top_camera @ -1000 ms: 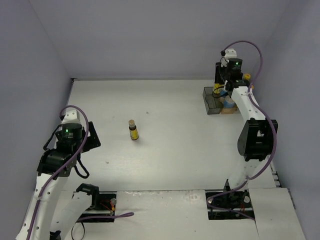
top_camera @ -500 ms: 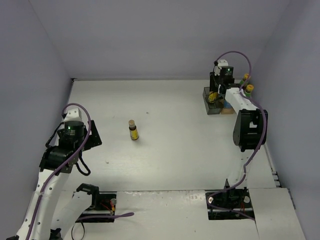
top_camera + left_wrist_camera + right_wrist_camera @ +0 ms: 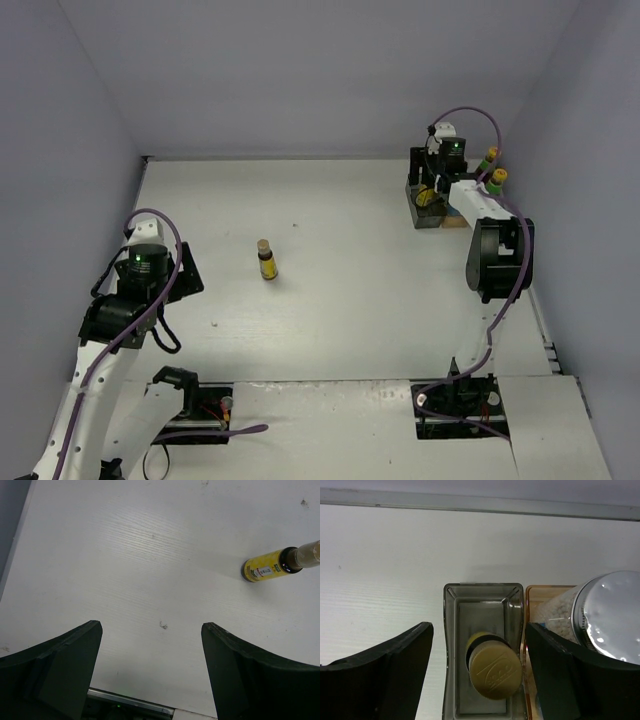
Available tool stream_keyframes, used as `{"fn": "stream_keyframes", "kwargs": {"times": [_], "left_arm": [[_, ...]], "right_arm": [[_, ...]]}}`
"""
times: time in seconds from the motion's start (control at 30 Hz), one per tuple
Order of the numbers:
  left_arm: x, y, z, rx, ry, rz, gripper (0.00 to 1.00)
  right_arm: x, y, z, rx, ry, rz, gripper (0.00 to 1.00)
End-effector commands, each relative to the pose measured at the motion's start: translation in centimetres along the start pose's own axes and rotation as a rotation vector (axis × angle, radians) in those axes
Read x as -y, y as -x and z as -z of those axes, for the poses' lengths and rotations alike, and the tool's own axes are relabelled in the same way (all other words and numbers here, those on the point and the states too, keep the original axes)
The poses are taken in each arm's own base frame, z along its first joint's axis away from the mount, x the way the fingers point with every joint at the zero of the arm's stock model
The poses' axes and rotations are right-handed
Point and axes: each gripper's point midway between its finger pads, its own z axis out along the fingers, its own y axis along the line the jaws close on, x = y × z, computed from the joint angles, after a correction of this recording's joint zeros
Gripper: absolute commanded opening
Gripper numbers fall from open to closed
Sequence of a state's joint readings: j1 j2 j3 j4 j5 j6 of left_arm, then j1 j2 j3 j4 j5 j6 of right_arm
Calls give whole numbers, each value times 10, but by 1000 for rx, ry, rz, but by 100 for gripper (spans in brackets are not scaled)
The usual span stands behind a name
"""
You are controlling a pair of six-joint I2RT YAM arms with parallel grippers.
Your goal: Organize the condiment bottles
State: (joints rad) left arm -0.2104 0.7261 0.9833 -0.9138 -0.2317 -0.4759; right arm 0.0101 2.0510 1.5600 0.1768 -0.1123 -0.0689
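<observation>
Right gripper (image 3: 477,630) is opening — releasing a brown bottle (image 3: 495,671) inside the grey tray (image 3: 448,630); another bottle (image 3: 266,260) is waiting left of it.

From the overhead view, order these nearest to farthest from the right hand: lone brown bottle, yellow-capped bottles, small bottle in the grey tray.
1. The small bottle in the grey tray: under the right hand.
2. The yellow-capped bottles: just right.
3. The lone brown bottle: far left, mid-table.

Left pincer (image 3: 151,627) and right pincer (image 3: 479,627) both spread wide, gripping nothing.
</observation>
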Motion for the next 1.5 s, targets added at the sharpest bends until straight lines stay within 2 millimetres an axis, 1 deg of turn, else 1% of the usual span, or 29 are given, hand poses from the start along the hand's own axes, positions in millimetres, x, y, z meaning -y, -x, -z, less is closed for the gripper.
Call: {"fn": "stream_keyframes", "kwargs": {"times": [0.0, 0.07, 0.1, 0.17, 0.2, 0.27, 0.3, 0.33, 0.4, 0.43, 0.5, 0.53, 0.57, 0.63, 0.67, 0.77, 0.8, 0.83, 0.87, 0.9, 0.93, 0.97, 1.0, 1.03, 1.13, 1.2, 1.23, 1.37, 1.47], "left_arm": [[8, 14, 2, 51, -34, 7, 81], [8, 15, 4, 59, -38, 9, 81], [8, 16, 4, 60, -38, 10, 81], [9, 17, 6, 65, -45, 12, 81], [10, 17, 6, 66, -51, 15, 81], [11, 17, 7, 68, -57, 21, 81], [11, 17, 8, 68, -58, 22, 81], [11, 16, 8, 66, -62, 19, 81], [11, 17, 8, 69, -64, 23, 81], [11, 17, 9, 70, -64, 24, 81], [11, 17, 9, 71, -63, 26, 81], [11, 17, 10, 71, -61, 24, 81], [10, 17, 10, 69, -60, 27, 81], [11, 18, 12, 71, -65, 30, 81], [13, 18, 12, 71, -72, 35, 81], [13, 17, 15, 71, -77, 41, 81], [12, 16, 15, 68, -76, 42, 81], [12, 14, 16, 66, -75, 40, 81], [11, 14, 16, 64, -73, 40, 81], [10, 14, 17, 63, -73, 40, 81], [9, 13, 19, 59, -69, 38, 81], [9, 13, 19, 60, -68, 38, 81], [8, 12, 20, 58, -65, 39, 81], [7, 12, 21, 57, -63, 39, 81], [6, 11, 24, 57, -61, 36, 81], [5, 11, 26, 57, -58, 36, 81], [4, 11, 27, 56, -56, 34, 81], [1, 8, 30, 57, -48, 29, 82], [-2, 8, 33, 60, -41, 24, 81]], "right_arm": [[-7, 72, 41, 192, 21, 3, 77], [-13, 81, 52, 208, 36, 11, 79], [-15, 94, 66, 238, 35, 19, 79], [-24, 105, 81, 263, 44, 31, 80], [-27, 118, 97, 295, 43, 39, 81], [-37, 125, 111, 308, 45, 51, 84], [-42, 136, 126, 335, 52, 58, 84], [-46, 139, 133, 343, 59, 69, 86], [-67, 145, 154, 356, 103, 93, 88], [-88, 146, 168, 359, 160, 123, 88], [-114, 143, 180, 353, 241, 146, 89], [-128, 137, 186, 336, 287, 158, 89], [-153, 133, 196, 334, 348, 173, 89], [-184, 116, 204, 295, 449, 196, 89], [-213, 107, 213, 283, 509, 223, 90], [-258, 83, 225, 244, 600, 252, 90], [-284, 72, 235, 234, 654, 264, 90], [-298, 62, 238, 226, 683, 269, 91], [-322, 49, 244, 207, 726, 284, 91], [-333, 41, 246, 196, 738, 288, 91], [-354, 28, 249, 181, 776, 297, 91], [-356, 23, 245, 168, 774, 300, 91], [-375, 14, 254, 162, 813, 309, 91], [-384, 11, 257, 159, 826, 317, 91], [-416, -18, 251, 104, 839, 369, 91], [-428, -26, 251, 94, 853, 380, 89], [-436, -37, 249, 77, 859, 386, 89], [-448, -54, 238, 51, 849, 390, 85], [-454, -63, 230, 42, 844, 391, 78]]}}
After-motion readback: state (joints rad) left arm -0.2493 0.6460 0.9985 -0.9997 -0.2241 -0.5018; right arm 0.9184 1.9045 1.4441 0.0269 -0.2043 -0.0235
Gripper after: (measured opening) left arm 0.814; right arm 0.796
